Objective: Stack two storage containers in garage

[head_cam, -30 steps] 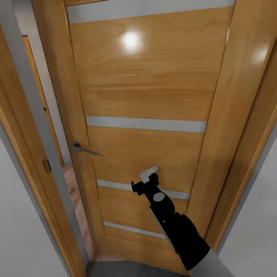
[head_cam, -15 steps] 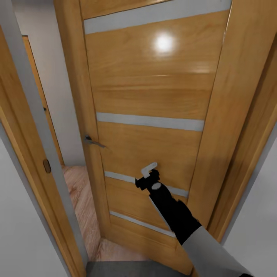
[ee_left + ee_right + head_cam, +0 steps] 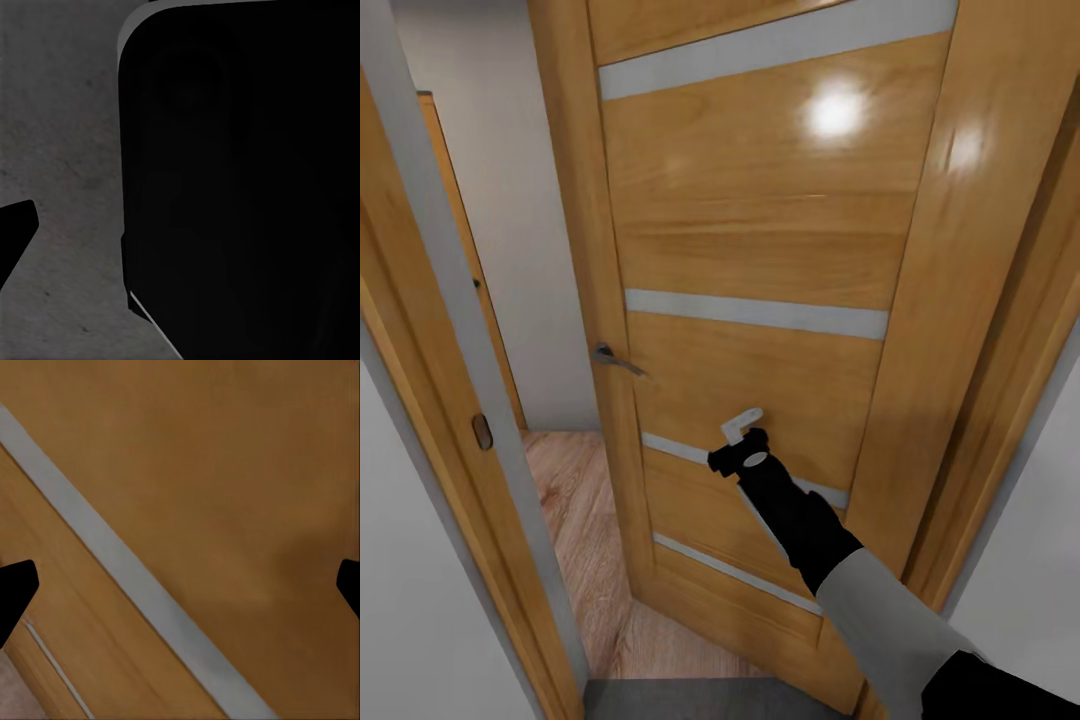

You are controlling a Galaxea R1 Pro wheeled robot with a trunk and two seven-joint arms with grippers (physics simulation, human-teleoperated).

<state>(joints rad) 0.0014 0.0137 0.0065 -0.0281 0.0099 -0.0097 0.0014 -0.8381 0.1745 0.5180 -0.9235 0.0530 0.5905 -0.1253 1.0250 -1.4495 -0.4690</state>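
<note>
The two storage containers are out of view. My right gripper (image 3: 745, 432) rests against the lower half of a wooden door (image 3: 760, 250), just above one of its grey strips. In the right wrist view the right gripper (image 3: 180, 585) is open, its dark fingertips (image 3: 15, 589) spread wide over the door's wood and a grey strip (image 3: 135, 585). The left gripper (image 3: 180, 225) hangs over dark grey concrete floor (image 3: 60, 112), beside a black part of my own body (image 3: 247, 180). One left fingertip (image 3: 13, 236) shows at the frame's edge.
The door stands partly open, with its metal handle (image 3: 615, 358) on the free edge. Through the gap lie light wood plank floor (image 3: 575, 520) and a white wall (image 3: 500, 200). Wooden door frames (image 3: 450, 330) stand close on both sides. Grey floor (image 3: 700, 700) is under me.
The door has swung further open, its handle edge moving right. More plank floor and white wall show through the gap. My right arm has reached further forward against the door.
</note>
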